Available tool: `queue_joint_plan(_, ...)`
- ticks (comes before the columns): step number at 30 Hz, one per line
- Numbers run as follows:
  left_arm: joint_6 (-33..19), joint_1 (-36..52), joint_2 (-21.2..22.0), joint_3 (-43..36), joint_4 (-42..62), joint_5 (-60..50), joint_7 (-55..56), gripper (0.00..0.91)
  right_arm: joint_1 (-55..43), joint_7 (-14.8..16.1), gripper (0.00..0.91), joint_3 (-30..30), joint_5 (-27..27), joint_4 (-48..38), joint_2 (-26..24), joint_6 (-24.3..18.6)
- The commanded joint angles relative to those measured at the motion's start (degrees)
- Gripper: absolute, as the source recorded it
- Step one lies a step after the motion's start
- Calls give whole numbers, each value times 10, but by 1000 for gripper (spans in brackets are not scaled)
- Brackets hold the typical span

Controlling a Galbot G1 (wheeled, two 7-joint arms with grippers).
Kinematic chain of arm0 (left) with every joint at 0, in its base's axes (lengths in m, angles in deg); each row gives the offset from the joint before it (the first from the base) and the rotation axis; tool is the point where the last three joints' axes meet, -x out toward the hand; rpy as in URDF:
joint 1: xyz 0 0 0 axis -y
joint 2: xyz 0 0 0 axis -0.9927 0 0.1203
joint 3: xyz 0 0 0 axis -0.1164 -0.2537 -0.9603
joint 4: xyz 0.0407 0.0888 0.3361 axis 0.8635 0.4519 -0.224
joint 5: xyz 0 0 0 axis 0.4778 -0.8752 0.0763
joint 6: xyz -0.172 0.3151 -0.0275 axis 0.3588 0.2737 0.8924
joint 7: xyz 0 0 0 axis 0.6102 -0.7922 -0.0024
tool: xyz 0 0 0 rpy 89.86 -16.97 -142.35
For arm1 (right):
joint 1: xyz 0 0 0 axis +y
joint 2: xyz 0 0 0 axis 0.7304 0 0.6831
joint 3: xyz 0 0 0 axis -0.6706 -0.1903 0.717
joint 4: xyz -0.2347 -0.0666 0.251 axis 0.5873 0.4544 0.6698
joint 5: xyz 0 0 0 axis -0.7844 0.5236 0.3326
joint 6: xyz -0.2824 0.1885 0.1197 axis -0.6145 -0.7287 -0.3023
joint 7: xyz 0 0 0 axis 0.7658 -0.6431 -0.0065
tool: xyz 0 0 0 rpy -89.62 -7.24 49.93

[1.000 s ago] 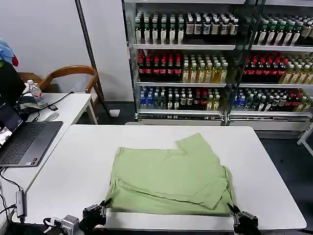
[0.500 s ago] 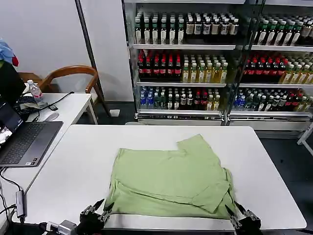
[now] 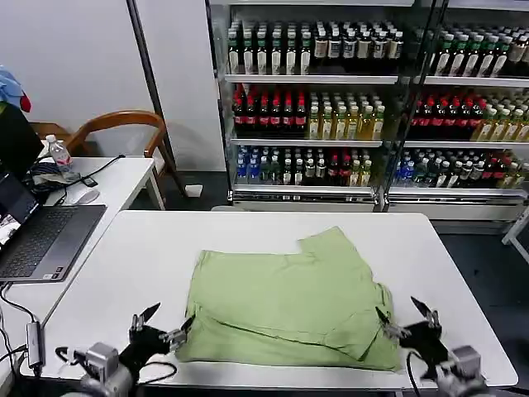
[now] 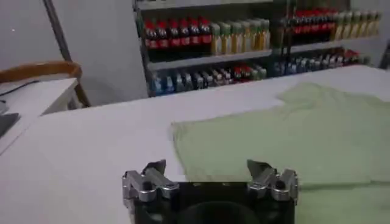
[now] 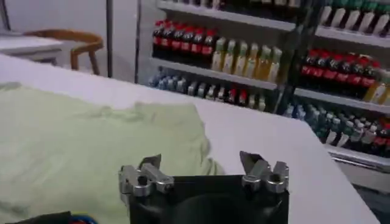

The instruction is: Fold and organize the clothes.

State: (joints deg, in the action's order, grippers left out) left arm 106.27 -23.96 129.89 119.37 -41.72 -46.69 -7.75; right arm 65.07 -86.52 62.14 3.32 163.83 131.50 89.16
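Head high, facing shelves (image 3: pixel 331 107); wrists low (likewise).

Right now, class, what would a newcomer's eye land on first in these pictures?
A light green, soft fabric polo shirt, partly folded, lies on the white table. The left end effector and right end effector, both open, flank its near corners. Behind stand shelves of coloured drink bottles.

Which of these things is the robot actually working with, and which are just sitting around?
Part of the job:
green shirt
left tool, open
right tool, open
white table

Just around:
laptop
water bottle
wooden chair
drinks shelves
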Motion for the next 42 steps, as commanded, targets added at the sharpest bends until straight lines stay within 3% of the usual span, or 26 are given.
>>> queue_joint_plan(1,-27,236,-30,-104,164,60,4,907,-286,-28,907,-150,27,-152,16,34)
queue_joint_plan(10,-34,350,-38,-183,277,77,0,907,-436,-40,907,-231,48,-305,77,50)
queue_joint_plan(13,-43,374,-34,-204,313,77,-4,907,-473,-30,907,-255,49,-345,91,53)
queue_joint_plan(21,-58,440,-30,-250,396,76,-21,907,-550,-11,907,-288,49,-455,143,37)
queue_joint_plan(27,-57,473,-15,-267,441,97,-23,907,-577,-22,907,-296,47,-540,177,24)
queue_joint_plan(40,-55,492,-8,-295,466,100,-27,907,-565,-23,907,-288,60,-568,182,25)
queue_joint_plan(42,-51,494,-7,-297,466,100,-27,907,-562,-30,907,-286,83,-557,179,51)
